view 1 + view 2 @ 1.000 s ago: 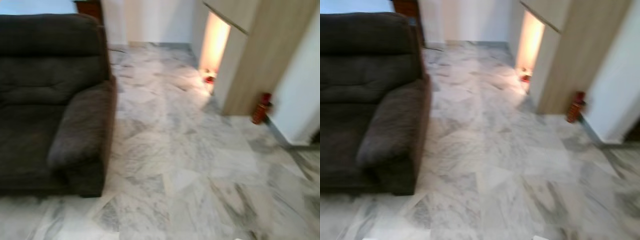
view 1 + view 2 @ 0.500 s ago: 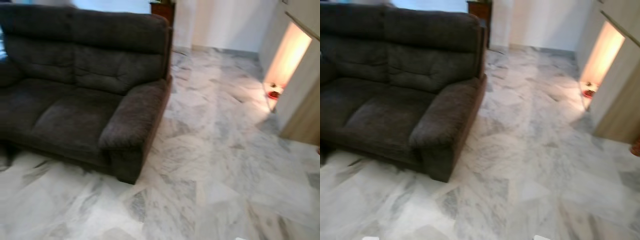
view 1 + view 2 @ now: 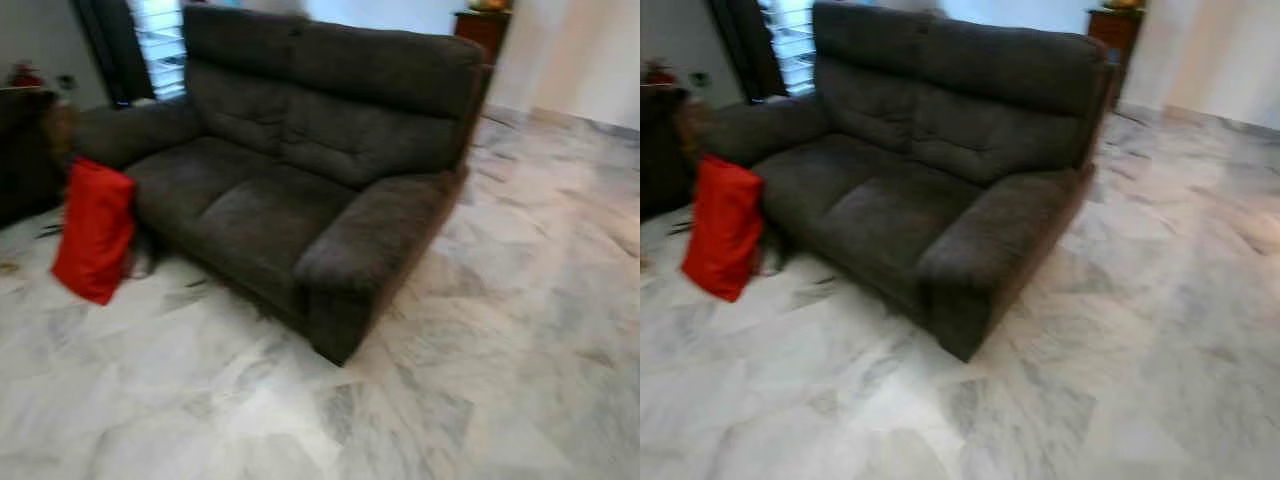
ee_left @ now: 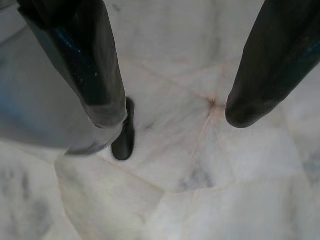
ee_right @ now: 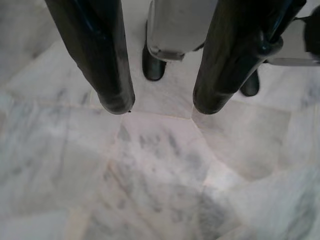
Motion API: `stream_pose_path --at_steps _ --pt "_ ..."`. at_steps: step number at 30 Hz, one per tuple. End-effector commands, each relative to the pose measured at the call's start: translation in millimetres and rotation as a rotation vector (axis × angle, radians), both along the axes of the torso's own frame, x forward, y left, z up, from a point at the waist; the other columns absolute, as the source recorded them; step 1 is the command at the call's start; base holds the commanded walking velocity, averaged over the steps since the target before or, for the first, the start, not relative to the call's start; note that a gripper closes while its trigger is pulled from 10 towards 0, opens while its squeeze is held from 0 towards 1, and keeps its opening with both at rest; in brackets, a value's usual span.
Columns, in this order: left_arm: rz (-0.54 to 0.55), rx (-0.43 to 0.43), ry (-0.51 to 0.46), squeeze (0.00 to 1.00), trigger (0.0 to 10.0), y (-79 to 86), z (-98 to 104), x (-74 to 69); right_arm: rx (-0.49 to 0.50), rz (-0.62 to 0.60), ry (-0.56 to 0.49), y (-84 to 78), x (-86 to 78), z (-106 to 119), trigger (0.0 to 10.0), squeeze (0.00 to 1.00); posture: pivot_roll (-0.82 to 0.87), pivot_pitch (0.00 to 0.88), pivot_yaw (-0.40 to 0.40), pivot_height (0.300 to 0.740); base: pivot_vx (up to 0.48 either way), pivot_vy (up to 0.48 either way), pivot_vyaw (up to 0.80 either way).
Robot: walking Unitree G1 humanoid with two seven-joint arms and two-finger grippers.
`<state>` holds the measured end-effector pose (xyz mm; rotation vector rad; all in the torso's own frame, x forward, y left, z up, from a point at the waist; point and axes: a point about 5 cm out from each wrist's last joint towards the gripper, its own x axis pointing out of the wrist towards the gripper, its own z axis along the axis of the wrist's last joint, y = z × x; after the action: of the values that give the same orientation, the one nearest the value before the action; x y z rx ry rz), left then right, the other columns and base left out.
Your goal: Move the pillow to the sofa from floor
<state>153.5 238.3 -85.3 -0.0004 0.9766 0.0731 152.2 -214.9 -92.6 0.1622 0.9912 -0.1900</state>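
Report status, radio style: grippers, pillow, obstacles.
Left gripper and right gripper open, empty, pointing at marble floor. Red pillow on floor, leaning against sofa. Nothing between here and pillow.

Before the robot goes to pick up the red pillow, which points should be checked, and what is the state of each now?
1. Red pillow found: ok, it stands on the marble floor, leaning by the sofa's far end.
2. Sofa seat free to receive it: ok, nothing lies on the cushions.
3. Path to the pillow: ok, bare floor in front of the sofa.
4. Left pincer ready: ok, open, holding nothing, pointing at the floor.
5. Right pincer ready: ok, open, holding nothing.
6. Pillow within reach: not ok, it is across the room.
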Motion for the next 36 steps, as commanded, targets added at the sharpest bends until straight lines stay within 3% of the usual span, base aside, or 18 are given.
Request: stream_pose_path --at_steps 1,4,16,36 --pt "0.013 0.007 0.022 0.0 10.0 5.0 -1.7 -7.4 0.011 0.014 -0.013 6.9 5.9 1.1 10.0 0.0 0.05 0.081 -0.016 0.74 0.0 0.0 0.8" --pt "0.013 0.008 0.021 0.0 10.0 5.3 -1.6 -7.4 0.012 0.011 -0.011 7.2 5.8 0.9 10.0 0.0 0.05 0.08 -0.016 0.74 0.0 0.0 0.8" --pt "0.028 0.001 0.005 0.0 10.0 5.8 -0.7 -5.9 0.025 -0.059 -0.028 3.1 7.1 2.2 10.0 0.0 0.05 0.082 -0.015 0.74 0.0 0.0 0.0" --pt "0.014 0.015 0.027 0.0 10.0 6.7 -1.5 -7.7 0.032 -0.03 -0.006 6.7 4.8 0.4 10.0 0.0 0.05 0.085 -0.014 0.74 0.0 0.0 -0.8"
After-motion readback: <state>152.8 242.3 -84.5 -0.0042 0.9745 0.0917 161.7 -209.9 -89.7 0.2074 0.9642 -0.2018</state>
